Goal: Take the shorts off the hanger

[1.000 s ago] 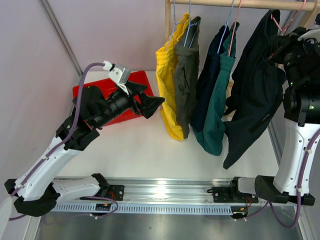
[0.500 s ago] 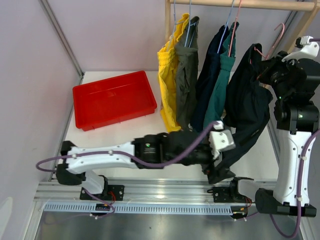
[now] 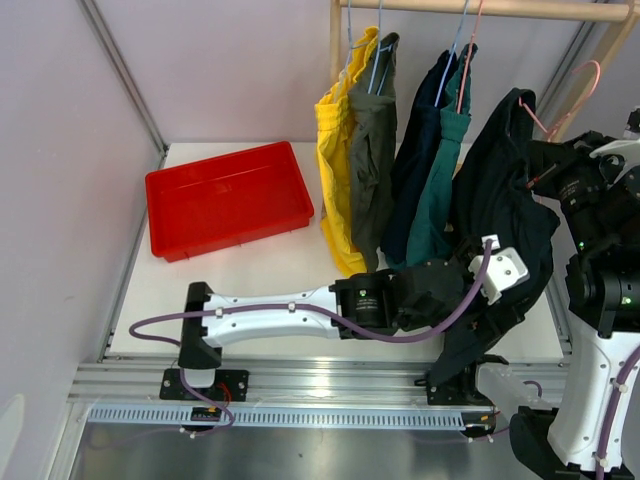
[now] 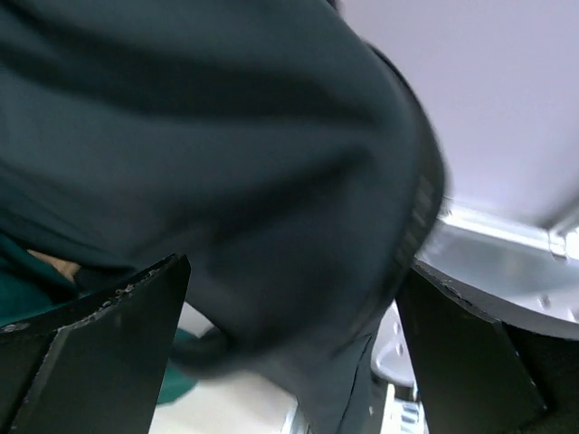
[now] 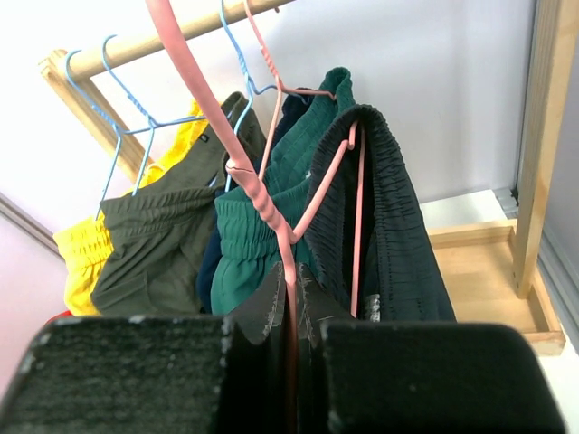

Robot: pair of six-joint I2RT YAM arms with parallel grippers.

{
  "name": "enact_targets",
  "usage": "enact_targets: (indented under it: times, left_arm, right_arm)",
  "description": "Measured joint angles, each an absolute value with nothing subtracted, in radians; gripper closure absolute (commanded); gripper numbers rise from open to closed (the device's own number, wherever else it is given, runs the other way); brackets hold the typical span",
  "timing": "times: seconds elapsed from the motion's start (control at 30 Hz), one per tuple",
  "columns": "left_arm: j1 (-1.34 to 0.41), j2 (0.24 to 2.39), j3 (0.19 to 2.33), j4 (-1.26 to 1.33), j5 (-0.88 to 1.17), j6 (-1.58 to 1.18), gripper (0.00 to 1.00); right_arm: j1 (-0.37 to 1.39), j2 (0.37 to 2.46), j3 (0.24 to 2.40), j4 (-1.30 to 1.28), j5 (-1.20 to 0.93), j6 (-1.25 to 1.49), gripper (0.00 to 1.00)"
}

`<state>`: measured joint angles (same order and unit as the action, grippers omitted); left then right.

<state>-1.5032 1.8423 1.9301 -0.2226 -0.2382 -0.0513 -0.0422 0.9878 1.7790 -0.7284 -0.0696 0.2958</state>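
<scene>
One hanger (image 5: 258, 203) tight in right tool (image 5: 291, 298); left tool (image 4: 289, 271) wide open around black shorts (image 4: 226, 136).

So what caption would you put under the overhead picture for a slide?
Right claw shut on a pink hanger carrying black shorts; open left claw straddles the fabric lower down.

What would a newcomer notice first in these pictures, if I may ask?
The black shorts, at the right on a pink hanger that the shut right gripper pinches, its hook free of the wooden rail. The left arm stretches across the table, its open left gripper straddling their lower part. Behind, four colourful shorts hang on the rail, with a red tray at the left.
</scene>
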Motion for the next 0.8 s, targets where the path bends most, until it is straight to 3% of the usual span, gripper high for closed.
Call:
enact_targets:
  times: [0.1, 0.13, 0.23, 0.4, 0.8]
  left_arm:
    - [-1.503, 1.883, 1.977, -0.214, -0.258, -0.046, 0.26]
    - [-1.503, 1.9, 1.995, -0.211, -0.262, -0.044, 0.49]
    - [-1.503, 1.932, 2.02, -0.211, -0.263, -0.045, 1.0]
    - [-1.511, 1.92, 1.957, -0.188, -0.27, -0.056, 1.0]
    - [-1.755, 1.623, 1.352, -0.046, -0.479, -0.187, 1.0]
  right_arm:
    - [-0.042, 0.978, 1.779, -0.744, -0.079, 0.303, 1.0]
    - [-0.042, 0.975, 1.779, -0.747, -0.081, 0.306, 1.0]
    - [-0.042, 0.97, 1.779, -0.748, -0.084, 0.308, 1.0]
    - [-0.042, 0.98, 1.779, -0.748, -0.075, 0.31, 1.0]
    - [-0.039, 1.122, 1.856, -0.869, -0.033, 0.31, 1.0]
